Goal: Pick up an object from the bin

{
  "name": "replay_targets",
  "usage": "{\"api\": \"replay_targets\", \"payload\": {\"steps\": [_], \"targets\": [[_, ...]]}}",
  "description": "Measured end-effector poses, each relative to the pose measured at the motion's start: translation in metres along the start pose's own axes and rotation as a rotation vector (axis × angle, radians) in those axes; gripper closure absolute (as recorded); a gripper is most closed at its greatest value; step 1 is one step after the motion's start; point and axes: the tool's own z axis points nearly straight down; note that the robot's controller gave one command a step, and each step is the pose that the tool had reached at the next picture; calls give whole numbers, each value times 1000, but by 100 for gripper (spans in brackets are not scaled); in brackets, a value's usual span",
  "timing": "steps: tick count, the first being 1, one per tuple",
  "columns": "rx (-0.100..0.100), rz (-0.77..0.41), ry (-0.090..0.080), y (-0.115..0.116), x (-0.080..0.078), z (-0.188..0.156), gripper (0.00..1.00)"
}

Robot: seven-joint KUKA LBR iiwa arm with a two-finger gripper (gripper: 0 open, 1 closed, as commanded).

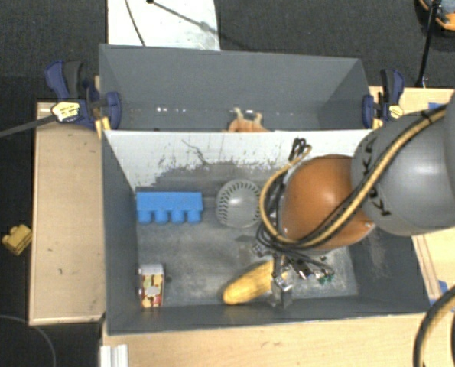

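Just left of the fingers (282, 290), seemingly touching them, a yellow corn-cob-shaped toy (246, 287) lies flat on the floor of the bin (118, 243). Whether the fingers are open or closed I cannot tell. Nothing looks lifted yet, so gripping and raising remain.

Built of thick, rounded grey links (422, 178), smooth and matte, with dark lettering (370, 193) partly readable on the casing. Capped at the wrist by a glossy orange-brown dome (319, 201). Wrapped in a yellow cable (388, 150) and black cables (271, 205) looping loosely round that dome. Tipped with a small hand (283, 287) of dark and silvery metal, thin wires bunched about it.
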Motion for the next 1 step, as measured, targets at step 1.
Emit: {"api": "replay_targets", "payload": {"steps": [1], "targets": [[-2, -220, 3, 4, 1, 14, 100]]}}
